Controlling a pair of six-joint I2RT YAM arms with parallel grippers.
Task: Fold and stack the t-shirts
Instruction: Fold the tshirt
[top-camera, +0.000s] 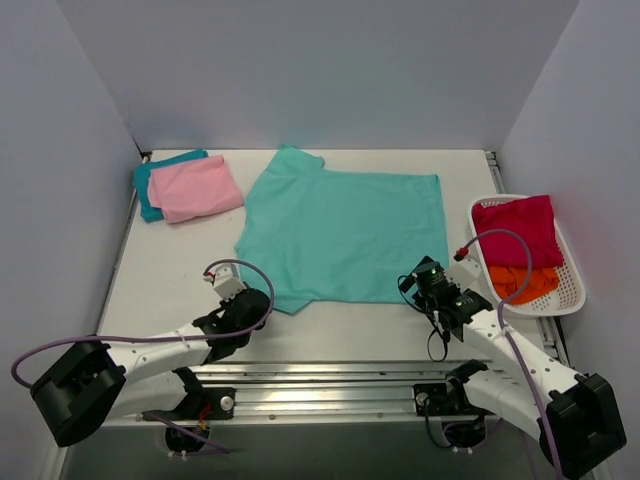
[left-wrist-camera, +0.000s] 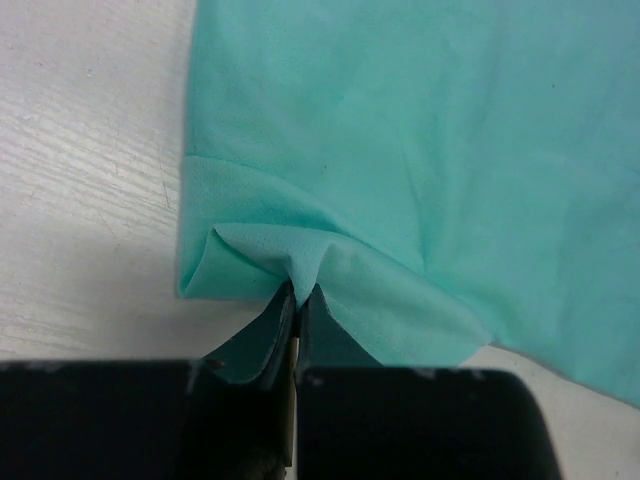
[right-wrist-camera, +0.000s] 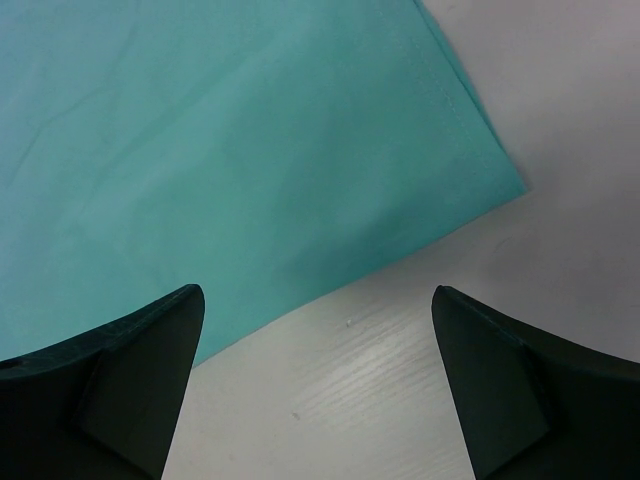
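The mint green t-shirt (top-camera: 345, 232) lies spread flat in the middle of the table. My left gripper (top-camera: 262, 298) is shut on its near left corner; the left wrist view shows the cloth (left-wrist-camera: 400, 150) pinched into a pucker between the fingertips (left-wrist-camera: 299, 298). My right gripper (top-camera: 425, 283) is open and empty just off the shirt's near right corner (right-wrist-camera: 505, 180), over bare table, its fingers (right-wrist-camera: 130, 370) wide apart. A folded pale pink t-shirt (top-camera: 196, 187) lies on a folded teal blue t-shirt (top-camera: 150, 185) at the back left. The crimson t-shirt (top-camera: 520, 230) and orange t-shirt (top-camera: 525, 282) lie in a basket.
A white slatted basket (top-camera: 575, 280) stands at the table's right edge. Grey walls close in the table on three sides. A metal rail (top-camera: 330, 385) runs along the near edge between the arm bases.
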